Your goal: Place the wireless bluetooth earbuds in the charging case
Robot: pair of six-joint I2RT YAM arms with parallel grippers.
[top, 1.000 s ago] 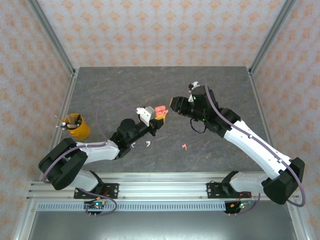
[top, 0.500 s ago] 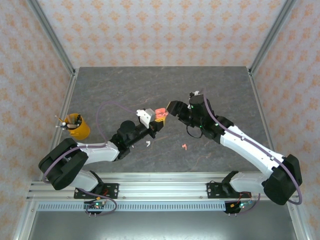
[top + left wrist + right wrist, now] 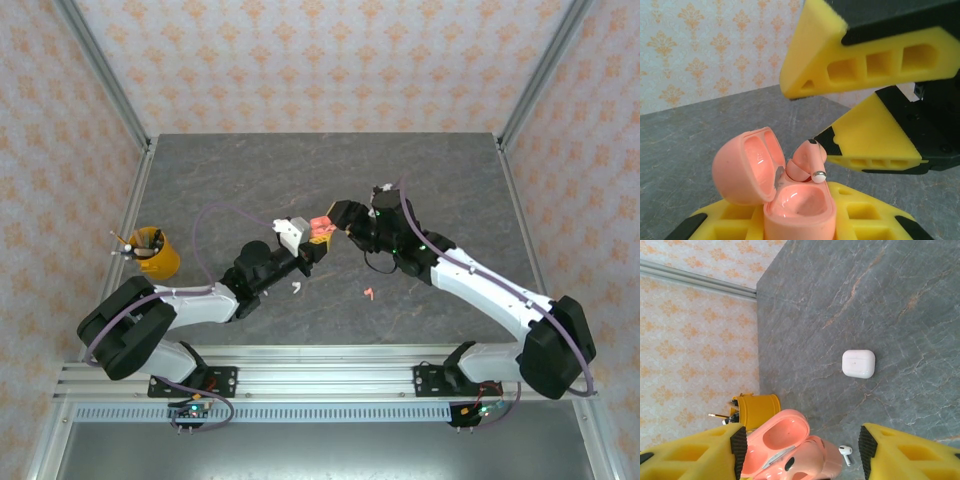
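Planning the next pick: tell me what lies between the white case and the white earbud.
Bare table, seen in the right wrist view, from white case to white earbud.

Bright, even light fills all 3 views, with no harsh contrast. In the top view the arms cast only faint, soft-edged shadows on the grey table [image 3: 250,170]. In the left wrist view the glossy pink case [image 3: 795,205] carries white glare spots inside its lid and cup, and the wallpaper [image 3: 705,45] behind it is slightly soft. In the right wrist view the white case [image 3: 858,363] is sharp, with a thin shadow along 1 edge.
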